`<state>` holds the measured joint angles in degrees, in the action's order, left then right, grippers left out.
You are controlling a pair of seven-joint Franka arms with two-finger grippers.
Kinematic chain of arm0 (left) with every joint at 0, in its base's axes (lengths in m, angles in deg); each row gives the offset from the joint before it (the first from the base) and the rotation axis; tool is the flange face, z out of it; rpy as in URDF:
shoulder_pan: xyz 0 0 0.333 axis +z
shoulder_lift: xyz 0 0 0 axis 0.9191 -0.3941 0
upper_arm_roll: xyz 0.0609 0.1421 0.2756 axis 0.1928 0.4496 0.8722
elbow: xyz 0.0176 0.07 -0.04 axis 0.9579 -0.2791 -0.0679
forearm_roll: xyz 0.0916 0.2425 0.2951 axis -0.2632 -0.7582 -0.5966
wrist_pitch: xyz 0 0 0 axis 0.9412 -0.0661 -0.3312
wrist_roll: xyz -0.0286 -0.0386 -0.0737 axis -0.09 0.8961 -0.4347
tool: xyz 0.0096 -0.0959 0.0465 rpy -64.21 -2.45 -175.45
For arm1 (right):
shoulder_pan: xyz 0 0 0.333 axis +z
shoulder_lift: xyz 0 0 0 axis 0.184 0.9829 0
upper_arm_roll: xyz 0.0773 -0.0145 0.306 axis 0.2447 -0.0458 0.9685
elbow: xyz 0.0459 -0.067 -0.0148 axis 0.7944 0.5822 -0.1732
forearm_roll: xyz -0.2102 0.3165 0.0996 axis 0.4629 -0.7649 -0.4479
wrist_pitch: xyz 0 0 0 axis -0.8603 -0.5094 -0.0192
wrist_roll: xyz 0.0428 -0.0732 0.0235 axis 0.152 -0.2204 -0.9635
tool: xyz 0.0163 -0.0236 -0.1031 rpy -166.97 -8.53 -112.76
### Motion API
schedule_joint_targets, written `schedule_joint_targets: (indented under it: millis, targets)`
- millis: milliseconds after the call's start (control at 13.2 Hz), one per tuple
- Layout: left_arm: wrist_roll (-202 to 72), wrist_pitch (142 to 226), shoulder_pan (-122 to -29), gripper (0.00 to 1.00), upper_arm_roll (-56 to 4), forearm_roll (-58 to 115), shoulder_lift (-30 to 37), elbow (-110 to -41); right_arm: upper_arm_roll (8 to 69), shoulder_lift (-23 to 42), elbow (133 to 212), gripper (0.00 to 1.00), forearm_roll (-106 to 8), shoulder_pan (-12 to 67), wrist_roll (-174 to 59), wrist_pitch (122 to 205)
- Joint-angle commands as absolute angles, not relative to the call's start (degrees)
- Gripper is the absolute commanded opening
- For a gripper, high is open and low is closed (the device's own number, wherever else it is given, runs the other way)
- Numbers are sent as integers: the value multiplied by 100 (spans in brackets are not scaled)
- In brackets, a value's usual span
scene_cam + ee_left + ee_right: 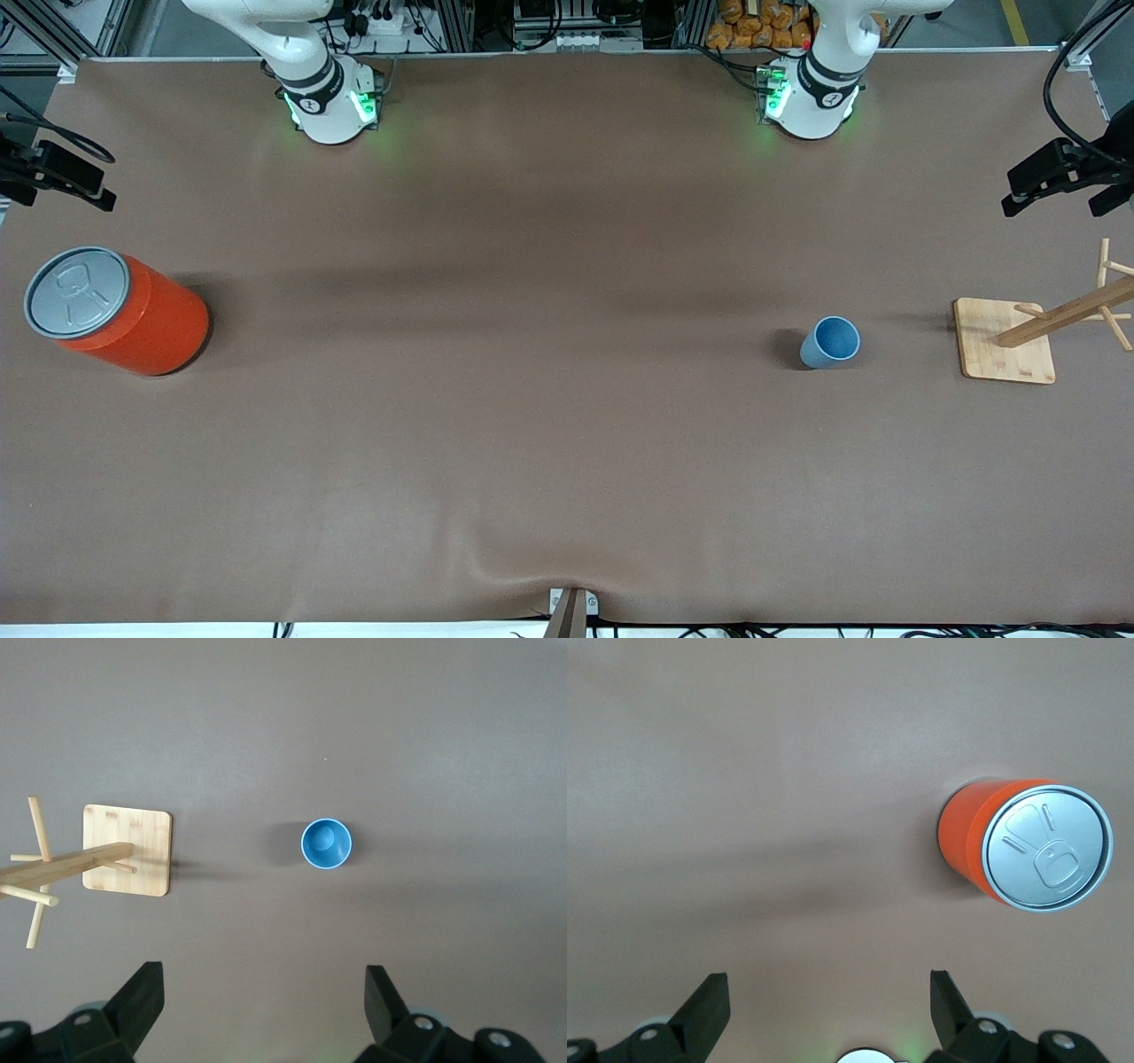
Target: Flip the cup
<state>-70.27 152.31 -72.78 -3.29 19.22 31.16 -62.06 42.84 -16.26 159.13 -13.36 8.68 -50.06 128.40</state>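
Observation:
The small light-blue cup (831,343) stands upright with its mouth up on the brown table, toward the left arm's end. It also shows from above in the left wrist view (326,843), with its inside empty. My left gripper (264,992) is open and empty, high over the table, well apart from the cup. My right gripper (828,992) is open and empty, high over the table near its own base. Both hands show in the front view.
A big orange can (133,315) with a grey pull-tab lid stands at the right arm's end, also in the right wrist view (1010,846). A wooden peg rack on a square base (1005,341) stands beside the cup at the left arm's end, also in the left wrist view (127,850).

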Motion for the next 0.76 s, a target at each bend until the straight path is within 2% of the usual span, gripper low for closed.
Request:
schedule_joint_targets:
  millis: [0,684]
  targets:
    - [-7035,15278,-7303,100,-305,1944,3114,-6191,4320,-1600,15823,100,-1337,823,-4928,12796]
    - [-7027,15269,-7294,100,-305,2023,3096,-6182,4329,-1600,15840,100,-1354,884,-4919,12787]
